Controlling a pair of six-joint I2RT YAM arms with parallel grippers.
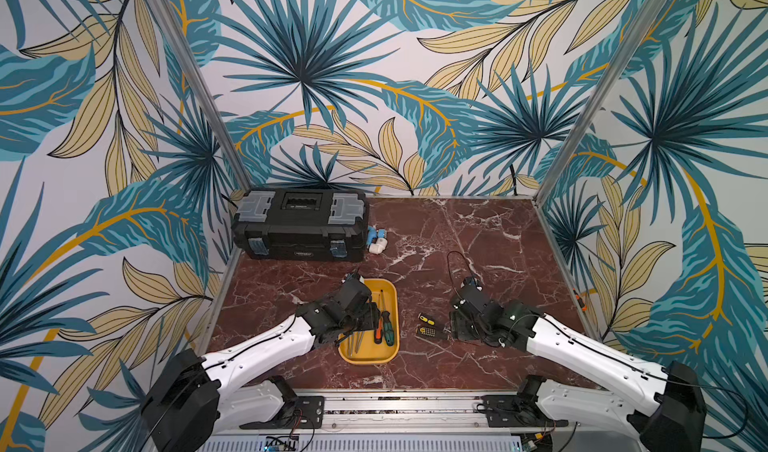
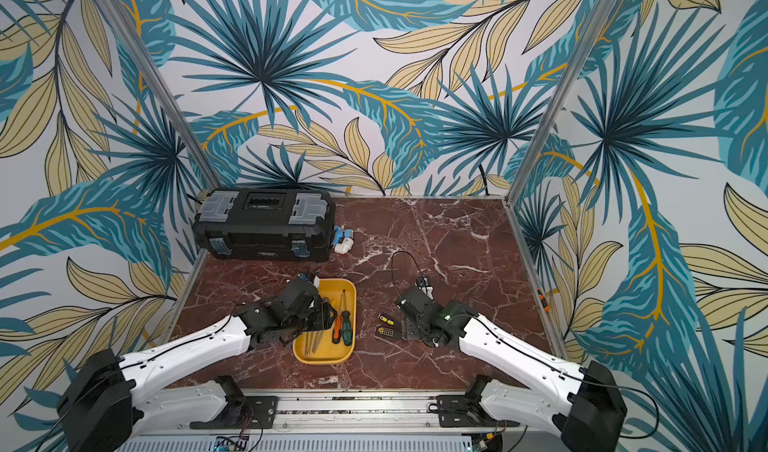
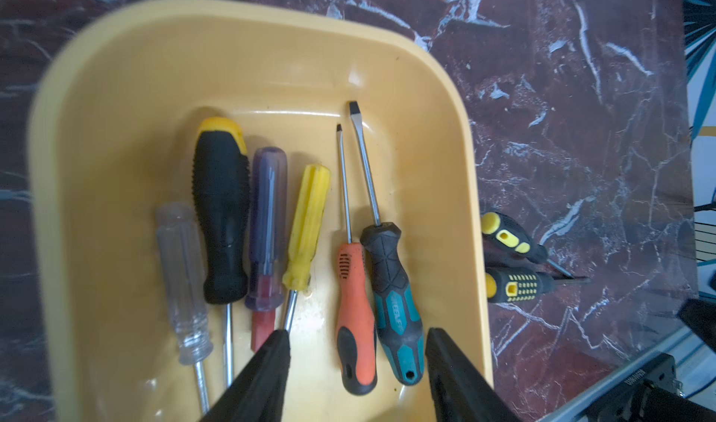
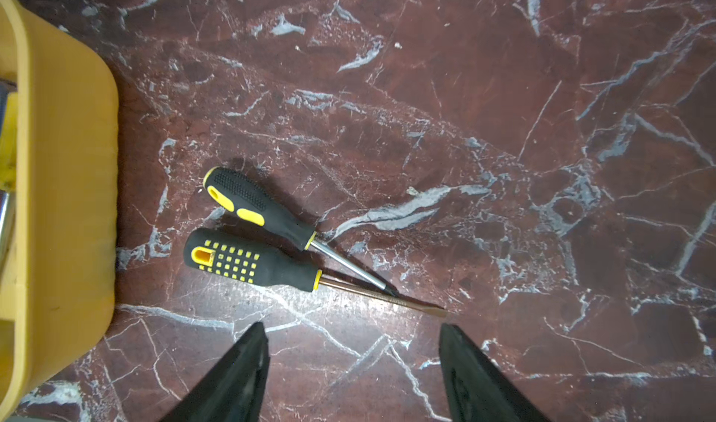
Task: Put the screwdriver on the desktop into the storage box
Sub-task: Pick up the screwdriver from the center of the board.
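The yellow storage box [image 1: 390,290] sits on the desktop [image 1: 478,238], front and centre. Several screwdrivers lie in it, among them an orange-handled one [image 3: 354,315] and a teal-and-black one [image 3: 395,307]. My left gripper [image 3: 357,333] hangs open over the box, with those two handles lying loose on the floor below its fingers. Just right of the box, two black-and-yellow screwdrivers rest on the desktop, one slim [image 4: 252,203] and one with a dotted handle [image 4: 248,261], and their shafts cross. My right gripper [image 4: 351,326] stands open and empty just short of them.
A black toolbox [image 1: 299,223] stands at the back left, with white and blue fittings [image 1: 377,240] beside it. A thin black cable [image 1: 455,263] loops up from the right wrist. An orange-handled item [image 1: 579,298] lies by the right rail. An aluminium rail [image 1: 395,404] edges the front.
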